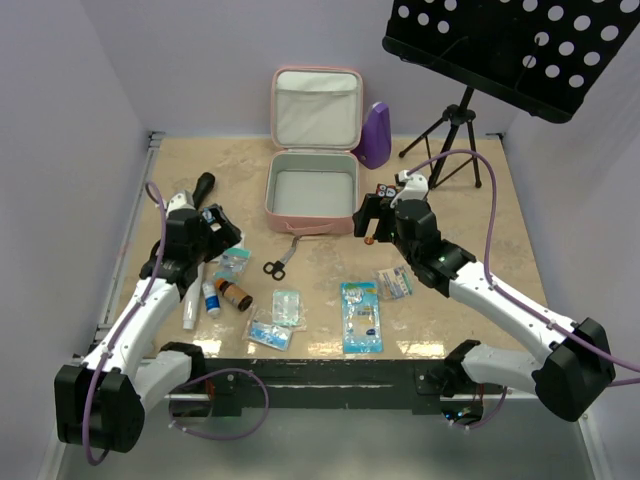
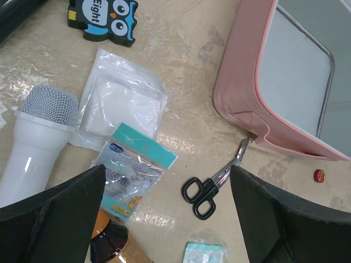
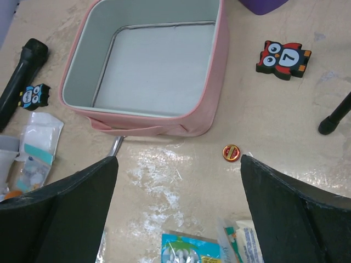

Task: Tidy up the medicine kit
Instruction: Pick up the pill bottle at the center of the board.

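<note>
Pink fabric covers the medicine kit (image 1: 312, 222), which is seen in the top view at the far middle of the table, its lid raised upright and its pale grey lining exposed. A purple object (image 1: 377, 135) stands just beside its far right corner, and scissors (image 1: 280, 258) lie near its front wall. The left gripper (image 1: 215, 228) is held well left of the kit, and the right gripper (image 1: 367, 215) just off its front right corner.

In the left wrist view the fingers are spread wide with nothing held. A gauze packet (image 2: 120, 98), a white microphone (image 2: 35, 137) and a blue owl block (image 2: 104, 16) are seen beyond them, and the scissors' tip reaches the kit's wall.

In the right wrist view the fingers are likewise parted and empty. The open case lies ahead, with a red owl block (image 3: 283, 59) and a small red disc (image 3: 231, 153) at its right.
</note>
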`<state>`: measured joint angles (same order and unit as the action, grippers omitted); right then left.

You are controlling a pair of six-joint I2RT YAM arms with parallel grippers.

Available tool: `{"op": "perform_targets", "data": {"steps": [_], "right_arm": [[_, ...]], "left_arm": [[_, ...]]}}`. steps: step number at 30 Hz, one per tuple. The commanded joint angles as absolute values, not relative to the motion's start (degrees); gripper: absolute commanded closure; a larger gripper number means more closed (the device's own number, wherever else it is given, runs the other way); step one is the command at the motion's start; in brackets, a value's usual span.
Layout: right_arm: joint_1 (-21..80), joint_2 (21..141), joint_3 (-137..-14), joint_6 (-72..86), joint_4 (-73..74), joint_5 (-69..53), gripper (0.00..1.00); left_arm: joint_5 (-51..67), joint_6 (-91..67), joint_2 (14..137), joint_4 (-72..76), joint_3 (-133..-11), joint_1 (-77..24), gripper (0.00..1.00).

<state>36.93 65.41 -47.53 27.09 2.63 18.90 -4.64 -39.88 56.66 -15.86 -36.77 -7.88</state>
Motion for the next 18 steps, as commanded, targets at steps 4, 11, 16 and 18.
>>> {"op": "perform_targets", "data": {"steps": [4, 11, 16, 18], "right_arm": [[37.09, 64.77, -46.94, 30.84, 2.11, 19.85, 0.03], [37.09, 65.65, -47.11, 27.78, 2.46, 15.74, 0.04], [37.09, 67.32, -47.2, 27.86, 2.73, 15.03, 0.04], [37.09, 67.76, -47.2, 28.21, 2.72, 14.51, 0.04]], "left_arm": [[-7.12, -40.6, 55.64, -20.29, -38.41, -7.82, 0.0], [-13.35, -54.11, 49.84, -31.63, -38.94, -15.19, 0.04], [-14.76, -66.34, 49.04, -38.49, -37.62, -20.04, 0.02], [-14.94, -69.15, 49.83, -40.25, -36.04, -20.3, 0.03]]}}
